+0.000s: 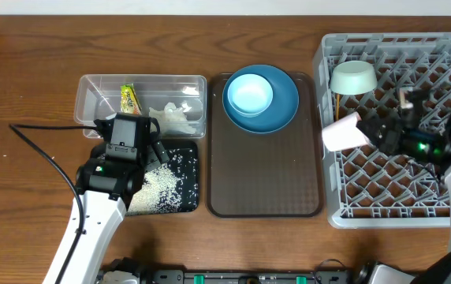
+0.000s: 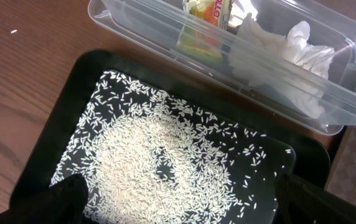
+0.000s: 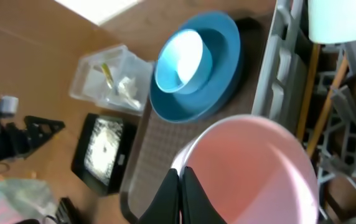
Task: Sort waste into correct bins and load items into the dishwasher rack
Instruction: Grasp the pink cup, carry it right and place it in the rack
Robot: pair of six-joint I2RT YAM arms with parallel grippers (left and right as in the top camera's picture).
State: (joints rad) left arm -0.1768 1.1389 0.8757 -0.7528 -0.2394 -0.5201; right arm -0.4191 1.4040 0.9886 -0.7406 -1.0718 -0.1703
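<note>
Waste looks sorted. Small yellow-green snack wrapper (image 1: pixel 129 99) and crumpled white tissue (image 1: pixel 174 117) lie in the clear rectangular plastic container (image 1: pixel 91 91), left of the brown serving tray (image 1: pixel 265 173). Loose white rice grains (image 1: pixel 162 185) are spread in the flat black rectangular tray (image 2: pixel 103 65), also to its left.

Left gripper (image 2: pixel 181 183) hovers over the rice, fingers spread wide, empty.

Large square grey plastic rack (image 1: pixel 383 214) stands on the bench (image 1: pixel 20 79), right of the brown tray, with the mint-green bowl (image 1: pixel 353 76) inside.

Right gripper (image 3: pixel 180 177) pinches the rim of the small pink cup (image 1: pixel 341 132), at the rack edge nearest the brown tray.

Left to do, I judge: seat the cup, then load the light blue bowl (image 1: pixel 249 93) and large dark blue plate (image 1: pixel 285 106), stacked at the brown tray's far end. Chopsticks: cannot pick out for certain.
</note>
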